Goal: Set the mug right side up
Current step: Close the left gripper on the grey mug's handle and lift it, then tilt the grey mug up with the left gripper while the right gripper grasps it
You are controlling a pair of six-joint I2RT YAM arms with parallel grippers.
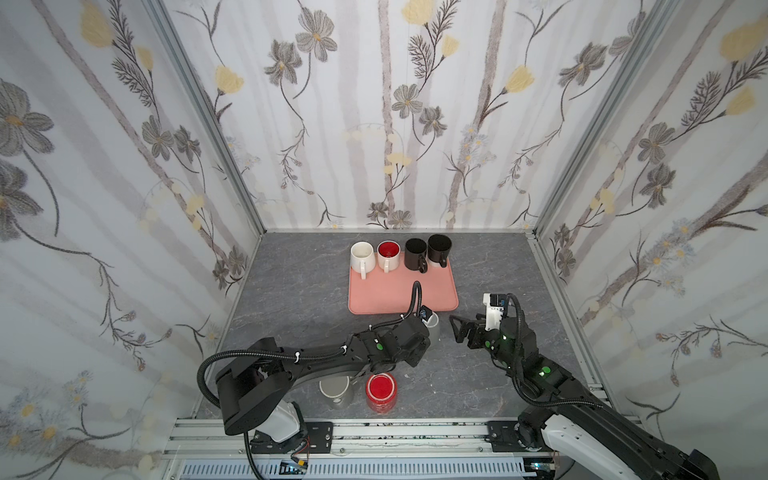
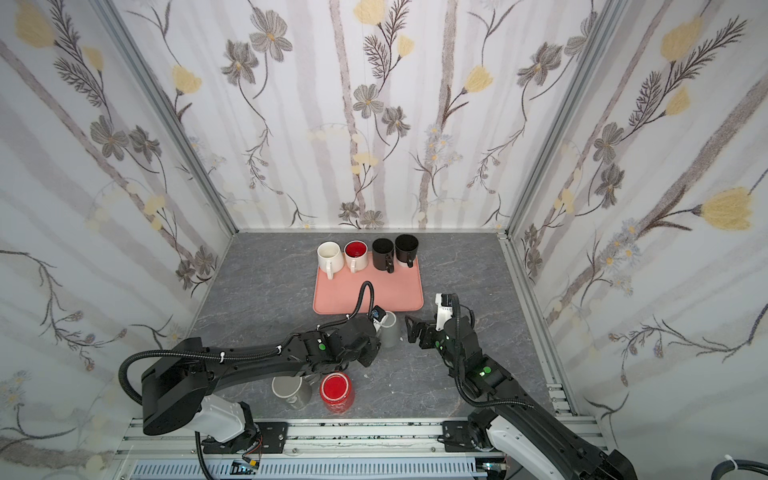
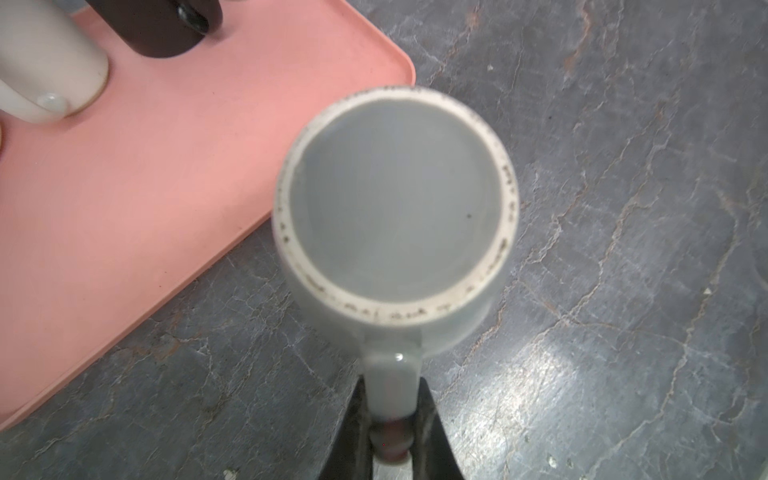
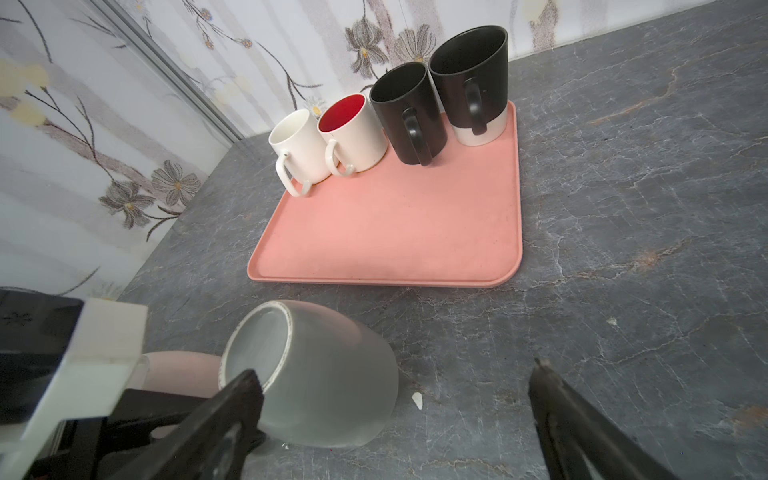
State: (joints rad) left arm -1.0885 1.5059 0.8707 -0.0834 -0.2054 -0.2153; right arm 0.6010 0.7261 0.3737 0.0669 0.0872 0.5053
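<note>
The left hand [image 3: 392, 399] clamped the grey mug [image 3: 395, 199] by its handle, tipped but not righted; the right hand [image 4: 395, 370] gaped empty alongside.

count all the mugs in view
7. On the pink tray's far edge: white mug, red-lined mug, black mug, black-and-white mug. Held base-up by the left gripper: grey mug. Near the front rail: second grey mug, red mug. Left arm may hide others.

Light was even and bright, shadows soft. The grey mug [image 3: 395, 208] was blurred in the left wrist view; glare whitened the tabletop [image 3: 582, 365] nearby.
</note>
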